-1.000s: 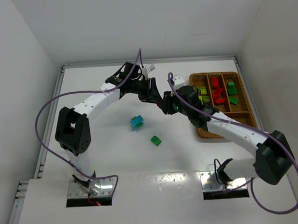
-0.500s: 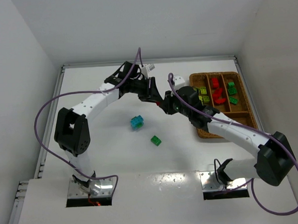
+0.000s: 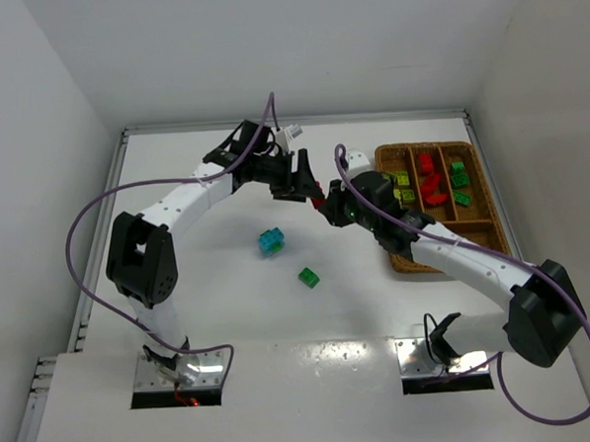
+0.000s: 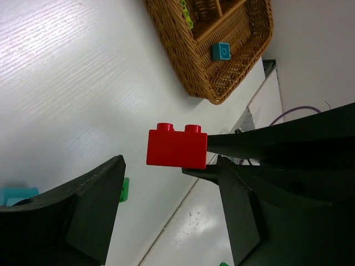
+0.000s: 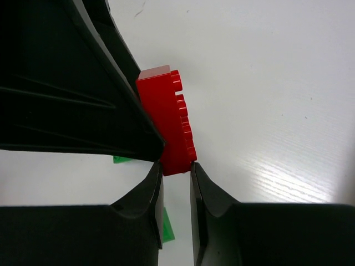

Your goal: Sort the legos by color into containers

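Observation:
My right gripper is shut on a red lego, pinching its lower end above the table. In the top view the red lego sits between the right gripper and my left gripper. The left gripper is open, its jaws wide on either side of the red lego; one left finger lies against the brick in the right wrist view. A cyan lego stack and a green lego lie loose on the table. The wicker tray holds yellow-green, red and green legos in separate compartments.
The tray stands at the right of the table, close behind the right arm's forearm. The left wrist view shows the tray's corner with a cyan lego inside. White walls enclose the table on three sides.
My left gripper has opened wider, and the red lego now shows between the two grippers. The right gripper keeps the brick and has barely moved.

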### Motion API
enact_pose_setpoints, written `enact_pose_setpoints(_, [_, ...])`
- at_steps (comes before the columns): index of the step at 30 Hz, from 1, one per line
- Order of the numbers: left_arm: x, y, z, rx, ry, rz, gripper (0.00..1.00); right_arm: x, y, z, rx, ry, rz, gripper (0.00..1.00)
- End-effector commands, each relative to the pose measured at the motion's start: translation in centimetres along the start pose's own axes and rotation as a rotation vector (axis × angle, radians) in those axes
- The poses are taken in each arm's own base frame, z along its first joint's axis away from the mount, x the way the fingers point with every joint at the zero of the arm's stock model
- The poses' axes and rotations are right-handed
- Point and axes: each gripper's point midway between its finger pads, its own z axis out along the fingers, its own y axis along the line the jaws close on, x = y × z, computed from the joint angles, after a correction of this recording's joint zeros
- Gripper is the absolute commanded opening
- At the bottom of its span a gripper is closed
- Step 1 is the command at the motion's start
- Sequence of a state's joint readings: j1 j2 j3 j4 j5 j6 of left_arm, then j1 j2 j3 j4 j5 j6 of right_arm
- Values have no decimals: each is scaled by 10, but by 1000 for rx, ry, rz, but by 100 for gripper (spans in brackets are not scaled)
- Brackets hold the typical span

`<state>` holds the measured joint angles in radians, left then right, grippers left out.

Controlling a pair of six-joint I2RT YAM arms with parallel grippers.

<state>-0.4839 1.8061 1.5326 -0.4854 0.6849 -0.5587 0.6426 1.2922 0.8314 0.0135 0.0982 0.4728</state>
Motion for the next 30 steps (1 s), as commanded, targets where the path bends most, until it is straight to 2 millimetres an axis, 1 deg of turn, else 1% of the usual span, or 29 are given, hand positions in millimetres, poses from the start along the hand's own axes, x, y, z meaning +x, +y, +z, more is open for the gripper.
enact_pose_setpoints(1, [-8,-13,-14,28,-38,32,73,-3,-2,-3,10,-16,20,0])
enact_pose_setpoints(2, [-8,-13,-14,28,-38,32,75,-3,-2,-3,10,-16,20,0])
enact_pose_setpoints(3, [-8,-13,-14,28,-38,32,81,-3,-2,-3,10,-16,20,0])
enact_pose_setpoints(4, [-6,-11,-13,24,-32,26,83,1,-3,-2,13,-7,19,0])
enact_pose_setpoints(5, [-9,-8,-15,20,-39,20,85,2,-9,-2,34,-5,23,0])
enact_pose_setpoints(6, [-9,-7,-15,19,-39,20,88,9,-12,-3,42,18,30,0])
enact_pose_setpoints(7, [-8,-2,-16,12,-40,10,90,7,-16,-5,68,9,30,0])
enact_pose_setpoints(8, [-13,0,-22,9,-56,18,90,13,-27,-7,111,33,30,0])
enact_pose_setpoints(9, [-14,7,-24,-20,-65,4,91,16,-36,-9,164,38,25,0])
enact_pose_setpoints(10, [-16,14,-26,-43,-71,4,91,13,-52,-13,214,34,58,0])
enact_pose_setpoints(11, [-17,19,-32,-65,-82,-6,91,20,-64,-16,261,61,61,0])
enact_pose_setpoints(12, [-19,27,-40,-96,-93,0,91,16,-76,-22,310,45,83,0])
enact_pose_setpoints(13, [-21,38,-43,-145,-108,-15,91,17,-88,-25,354,51,101,0])
enact_pose_setpoints(14, [-21,40,-48,-175,-118,0,91,16,-108,-34,421,56,144,0])
enact_pose_setpoints(15, [-21,49,-56,-220,-123,-1,91,12,-123,-39,477,47,169,0])
enact_pose_setpoints(16, [-22,61,-58,-284,-136,0,91,14,-134,-42,510,53,199,0])
enact_pose_setpoints(17, [-22,62,-62,-305,-143,-1,91,5,-157,-47,572,36,255,0])
enact_pose_setpoints(18, [-25,68,-66,-322,-152,5,91,9,-169,-50,612,57,281,0])
enact_pose_setpoints(19, [-19,71,-65,-329,-134,-7,91,13,-182,-49,648,81,296,0])
enact_pose_setpoints(20, [-16,73,-64,-332,-126,-13,91,3,-199,-53,688,64,325,0])
enact_pose_setpoints(21, [-16,73,-64,-332,-126,-14,91,3,-207,-55,712,75,338,0])
enact_pose_setpoints(23, [-10,75,-64,-336,-116,-20,91,-4,-224,-52,755,67,356,0])
enact_pose_setpoints(24, [-10,75,-64,-336,-116,-20,91,-4,-239,-57,791,73,370,0])
enact_pose_setpoints(25, [-6,78,-63,-340,-106,-17,91,-10,-247,-58,805,61,381,0])
enact_pose_setpoints(26, [-6,78,-63,-340,-106,-17,91,-7,-256,-57,825,73,393,0])
enact_pose_setpoints(27, [-6,78,-63,-340,-106,-17,91,-2,-268,-64,857,83,414,0])
enact_pose_setpoints(29, [-5,79,-64,-349,-108,-8,91,2,-280,-69,887,88,434,0])
enact_pose_setpoints(30, [-1,82,-63,-352,-100,-14,91,2,-290,-75,911,81,452,0])
